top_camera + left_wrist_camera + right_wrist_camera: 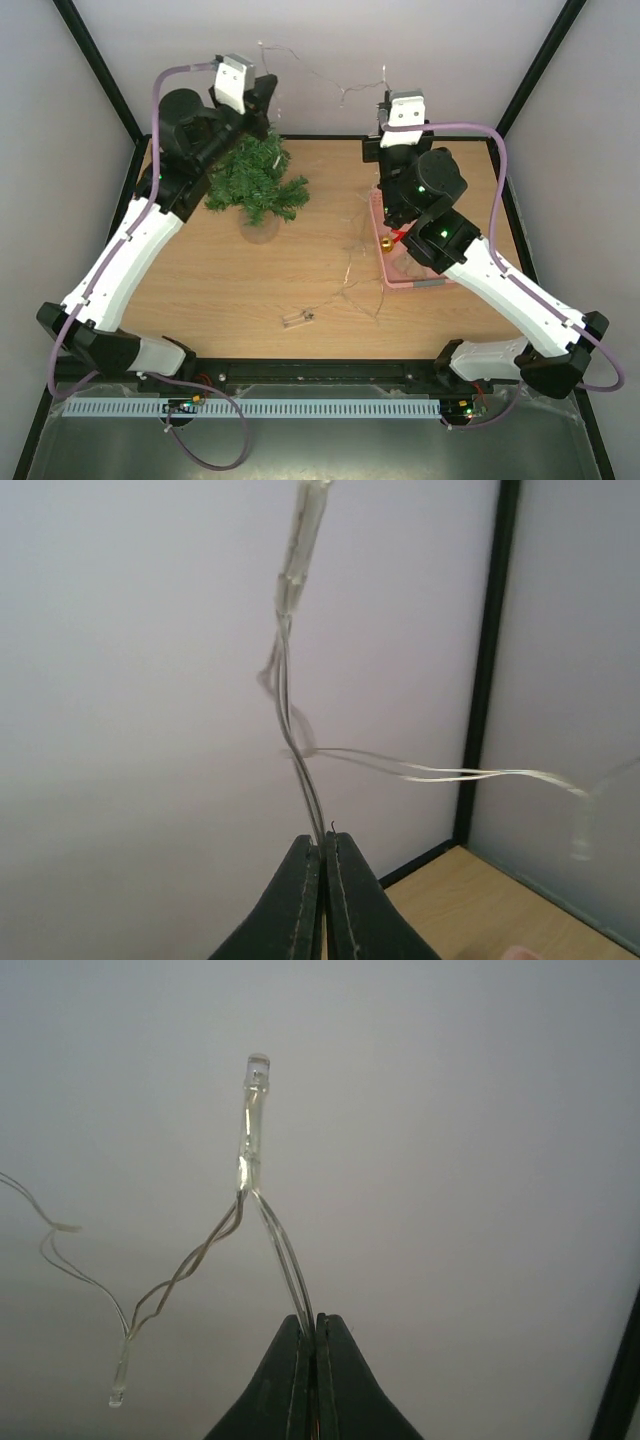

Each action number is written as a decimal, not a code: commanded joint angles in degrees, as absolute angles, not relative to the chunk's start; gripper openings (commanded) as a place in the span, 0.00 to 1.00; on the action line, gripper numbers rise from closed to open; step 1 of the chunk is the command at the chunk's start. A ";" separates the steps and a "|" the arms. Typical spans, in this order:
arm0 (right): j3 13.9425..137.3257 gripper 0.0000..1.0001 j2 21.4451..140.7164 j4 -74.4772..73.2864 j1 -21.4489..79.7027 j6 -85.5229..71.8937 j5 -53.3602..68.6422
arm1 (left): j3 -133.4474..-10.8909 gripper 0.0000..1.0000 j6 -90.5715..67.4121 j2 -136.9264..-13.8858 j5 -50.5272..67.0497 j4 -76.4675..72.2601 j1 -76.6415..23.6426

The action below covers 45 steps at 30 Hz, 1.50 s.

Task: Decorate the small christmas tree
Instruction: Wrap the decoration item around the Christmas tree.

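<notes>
Left claw (322,840) clamped, right claw (315,1321) clamped

The left end effector (323,848) pinches a thin light wire (300,765) rising before the pale wall (130,680).

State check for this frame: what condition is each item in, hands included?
Tree: upright on the table, no ornaments visible.
Light string: unlit, raised and strung between both hands, tail trailing down to the table.
Left hand: shut on the light string.
Right hand: shut on the light string.
Basket: on the table, gold bauble inside.
</notes>
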<state>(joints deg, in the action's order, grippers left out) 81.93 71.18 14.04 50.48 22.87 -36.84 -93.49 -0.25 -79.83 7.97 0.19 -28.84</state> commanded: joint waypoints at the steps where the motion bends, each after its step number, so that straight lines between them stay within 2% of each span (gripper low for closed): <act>1: 83.03 0.02 72.30 16.24 49.75 22.94 -29.45 | -93.80 0.02 -2.44 -78.18 9.94 1.94 -23.18; 9: 89.11 0.02 81.51 19.57 46.74 24.68 -25.64 | -88.49 0.02 -9.86 -76.36 17.90 -6.89 -10.78; 13: 90.39 0.02 84.94 23.08 45.33 25.30 -24.82 | -87.57 0.03 -11.25 -76.57 19.60 -9.75 -8.03; 24: 99.72 0.02 92.78 19.38 41.48 23.23 -20.56 | -87.79 0.02 -13.62 -80.44 22.74 -13.53 -2.06; 35: 97.06 0.02 90.55 14.09 38.47 18.72 -22.73 | -87.64 0.02 -14.26 -85.01 26.54 -13.83 -1.75; 45: 88.13 0.02 85.36 12.05 35.55 15.71 -23.29 | -87.60 0.04 -13.53 -86.78 28.88 -8.75 -1.76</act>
<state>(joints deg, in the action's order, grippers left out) 90.87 88.64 13.54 36.97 18.28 -21.98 -87.35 -13.74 -85.93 27.07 -10.61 -1.96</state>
